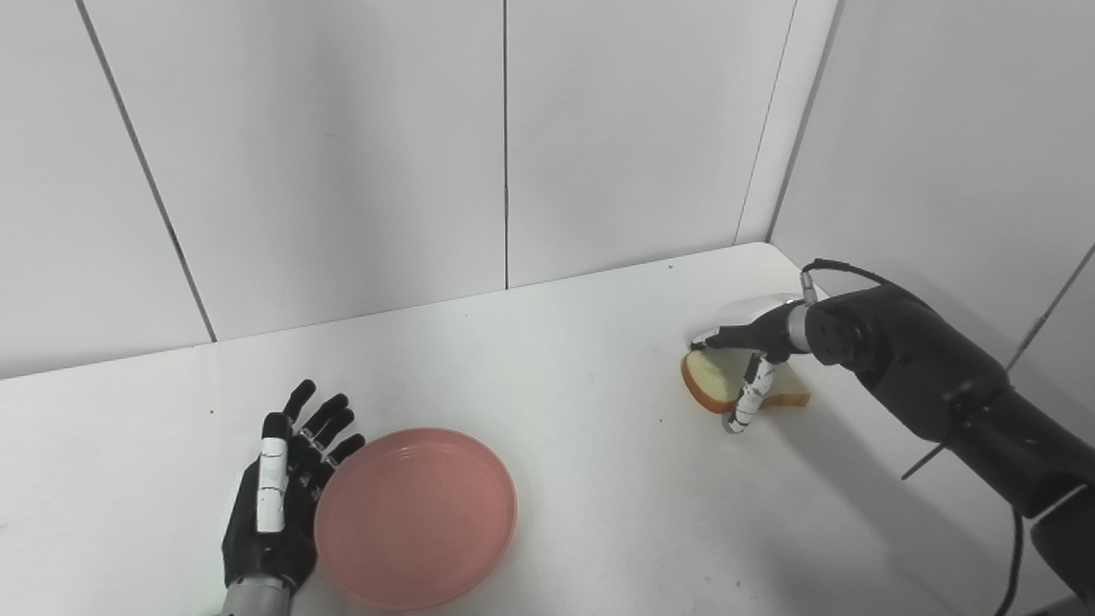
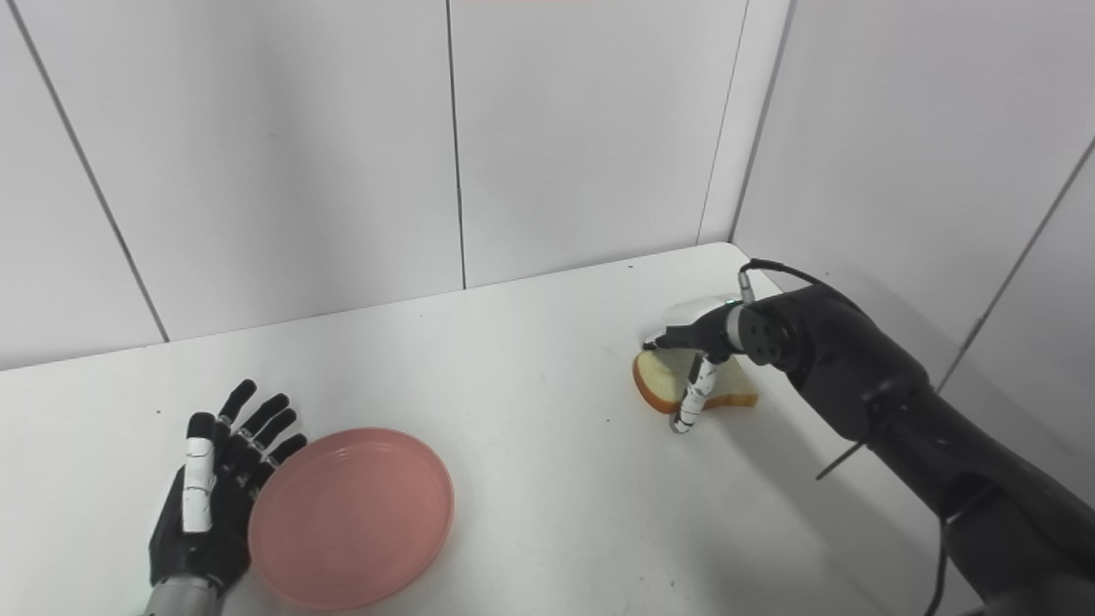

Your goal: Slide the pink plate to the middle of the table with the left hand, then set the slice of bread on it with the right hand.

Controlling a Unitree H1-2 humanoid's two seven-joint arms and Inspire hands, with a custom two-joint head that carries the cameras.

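Note:
The pink plate (image 1: 415, 518) lies flat and empty on the white table (image 1: 556, 385), near the front edge, left of the middle. My left hand (image 1: 278, 496) is open, palm toward the plate, its fingers against the plate's left rim. The slice of bread (image 1: 708, 376) is at the far right of the table, lying flat. My right hand (image 1: 753, 342) is open over it, fingers over its far edge and thumb down across its front edge, thumb tip at the table.
White wall panels stand behind the table and along its right side, close to the bread. The table's back right corner (image 1: 770, 248) is just behind my right hand. Bare tabletop lies between plate and bread.

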